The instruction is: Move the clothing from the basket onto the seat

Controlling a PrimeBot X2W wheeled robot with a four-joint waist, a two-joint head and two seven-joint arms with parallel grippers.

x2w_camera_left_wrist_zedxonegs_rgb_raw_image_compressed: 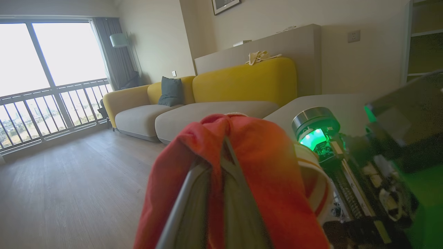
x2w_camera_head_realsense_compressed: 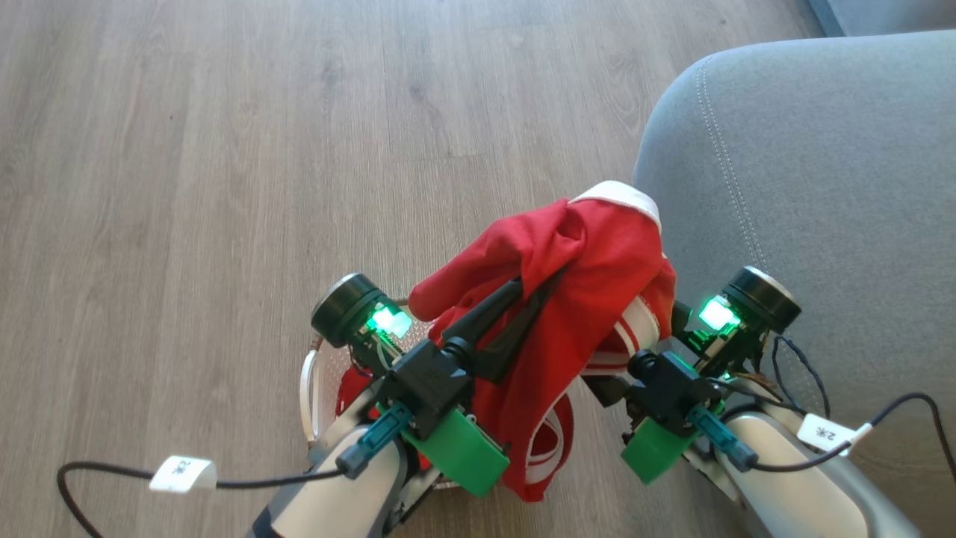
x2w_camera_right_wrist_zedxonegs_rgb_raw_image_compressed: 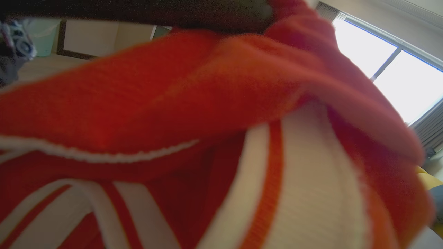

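- Left end effector point(x2w_camera_head_realsense_compressed: 539, 281) was closed on the clothing point(x2w_camera_head_realsense_compressed: 597, 254): 1 red garment, lifted clear of the basket point(x2w_camera_head_realsense_compressed: 308, 388) & draped over its fingers.
- Right end effector point(x2w_camera_head_realsense_compressed: 609, 387) was tucked under the fabric; open.
- Garment hung above the floor point(x2w_camera_head_realsense_compressed: 224, 149), just beside the seat point(x2w_camera_head_realsense_compressed: 806, 164), at its left edge, not yet on it.
- Approx. halfway for this piece: carry-over & release left.
- More red fabric point(x2w_camera_head_realsense_compressed: 351, 390) lay in the basket, so prob. at least 1 more trip.

A home living room: yellow-backed sofa point(x2w_camera_left_wrist_zedxonegs_rgb_raw_image_compressed: 242, 83) with cushion point(x2w_camera_left_wrist_zedxonegs_rgb_raw_image_compressed: 170, 91), floor lamp point(x2w_camera_left_wrist_zedxonegs_rgb_raw_image_compressed: 119, 39), curtained balcony window point(x2w_camera_left_wrist_zedxonegs_rgb_raw_image_compressed: 52, 58), wood-plank floor point(x2w_camera_left_wrist_zedxonegs_rgb_raw_image_compressed: 69, 193).
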